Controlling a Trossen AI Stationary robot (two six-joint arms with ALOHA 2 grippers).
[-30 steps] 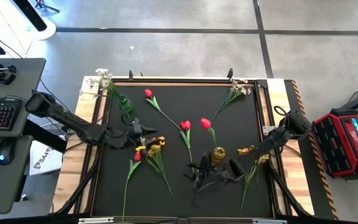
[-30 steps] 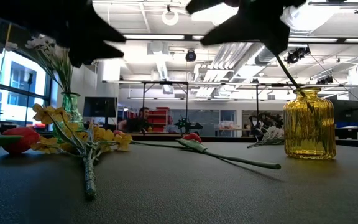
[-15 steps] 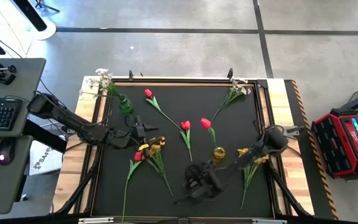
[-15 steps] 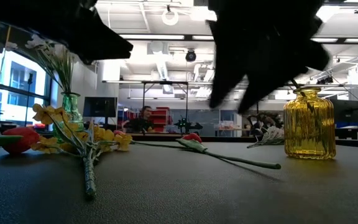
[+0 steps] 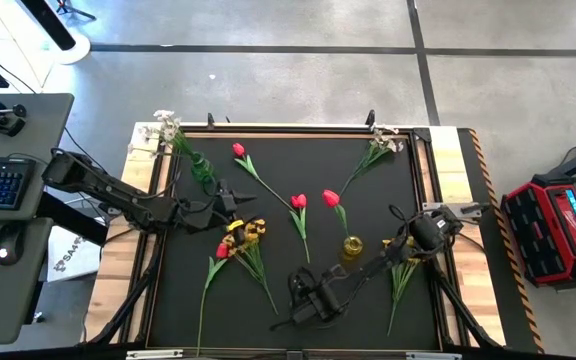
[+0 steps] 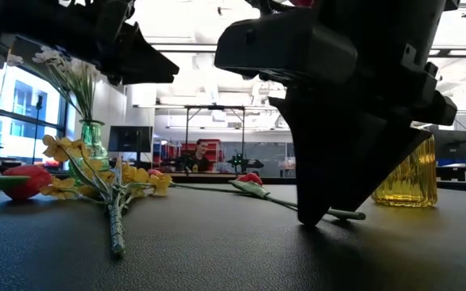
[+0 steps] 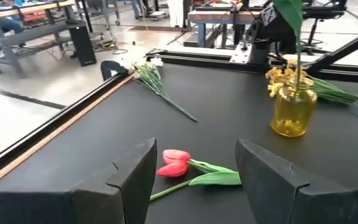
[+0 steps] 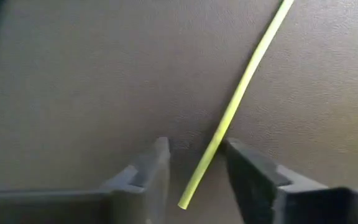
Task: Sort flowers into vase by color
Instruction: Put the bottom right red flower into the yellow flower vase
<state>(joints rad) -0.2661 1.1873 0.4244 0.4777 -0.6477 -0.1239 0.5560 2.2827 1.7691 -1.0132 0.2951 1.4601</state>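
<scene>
Fingers (image 8: pixel 156 163) of the right gripper (image 5: pixel 313 297) stand apart just above the dark counter (image 5: pixel 368 200), with the cut end of a thin green stem (image 8: pixel 238 99) lying between them, not clamped. In the high view this gripper sits low over the near middle of the counter, its arm reaching in from the right side past the yellow vase (image 5: pixel 352 247). In the low view it fills the foreground, its tip almost touching the mat in front of that vase.

Over on the left, the left gripper (image 5: pixel 230 203) hangs above the counter with its fingers (image 7: pixel 135 174) also apart and holding nothing. A red tulip (image 7: pixel 174 163) lies flat on the mat beyond them. Just below this gripper in the high view rests a bunch of yellow blossoms (image 5: pixel 242 235) beside another red tulip (image 5: pixel 220 251).

A green vase (image 5: pixel 201 168) near the far left corner holds white sprigs (image 5: pixel 166 125). More flowers lie loose: a red tulip (image 5: pixel 238 150) toward the far side, one red tulip (image 5: pixel 297 201) near the centre, a white sprig (image 5: pixel 382 140) at the far right corner, and a yellow bunch (image 5: pixel 404 243) by the right edge.
</scene>
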